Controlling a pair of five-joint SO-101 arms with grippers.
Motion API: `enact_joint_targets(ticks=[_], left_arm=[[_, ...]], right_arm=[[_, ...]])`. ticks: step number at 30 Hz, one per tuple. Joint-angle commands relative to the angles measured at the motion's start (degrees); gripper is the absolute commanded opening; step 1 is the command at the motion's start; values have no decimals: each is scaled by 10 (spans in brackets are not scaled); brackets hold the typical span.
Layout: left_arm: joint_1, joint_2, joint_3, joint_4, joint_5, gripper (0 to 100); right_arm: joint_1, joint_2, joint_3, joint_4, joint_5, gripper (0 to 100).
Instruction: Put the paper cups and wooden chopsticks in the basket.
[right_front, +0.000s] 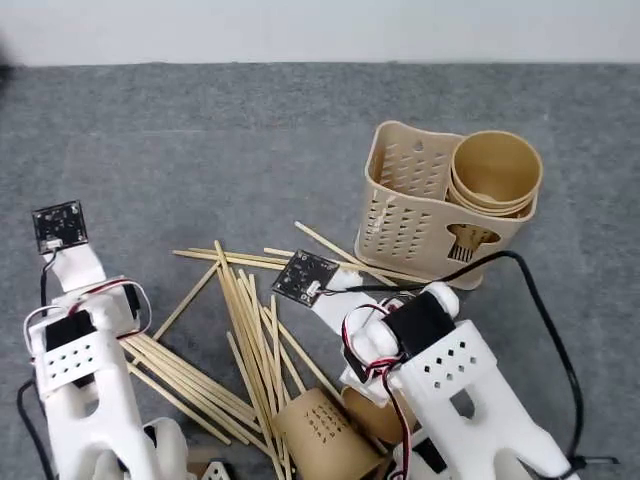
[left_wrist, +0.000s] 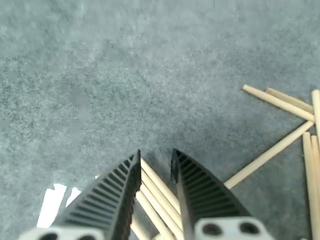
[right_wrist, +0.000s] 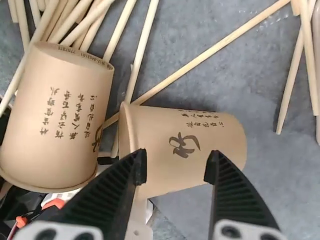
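Two paper cups (right_front: 320, 432) lie on their sides on the grey carpet (right_front: 200, 130). The high view shows one plainly and the other mostly tucked under the right arm (right_front: 460, 385). The right wrist view opens them up: the near cup (right_wrist: 200, 142) has its mouth turned toward the far cup (right_wrist: 55, 115), the two just beside each other. Loose chopsticks (right_wrist: 210, 50) run under and around both. The right gripper (right_wrist: 176, 162) is partly open over the near cup, both fingertips over its body, pinching nothing. Whether the tips touch the paper I cannot tell.

The high view adds the basket (right_front: 405, 225), upright beyond the right arm. Several nested cups (right_front: 495, 170) stand in its right-hand compartment. The chopstick pile (right_front: 250, 320) is strewn on the carpet between the left arm (right_front: 80, 370) and the right arm. It lies outside the basket, though a few ends reach near its foot.

The left wrist view looks along the left gripper (left_wrist: 156, 159), whose fingers are parted by a narrow gap and hold nothing. A few side-by-side sticks (left_wrist: 157, 192) lie directly beneath that gap, and more lie farther off.
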Motion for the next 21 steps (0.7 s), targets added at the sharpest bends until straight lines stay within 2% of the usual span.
enact_joint_targets(ticks=[1,8,13,17,21], left_arm=[[1,-18,-5,-18,-7,95],[1,-18,-4,-18,-7,95],[2,-18,-4,-18,-7,95],[2,-18,-4,-18,-7,95],[2,-18,-4,-18,-7,95]], right_arm=[[4,-20,-3,23,9,210],[3,-18,3,24,9,210],[-40,-17,14,23,47,210],[-76,-16,17,22,47,210],[-80,14,17,22,47,210]])
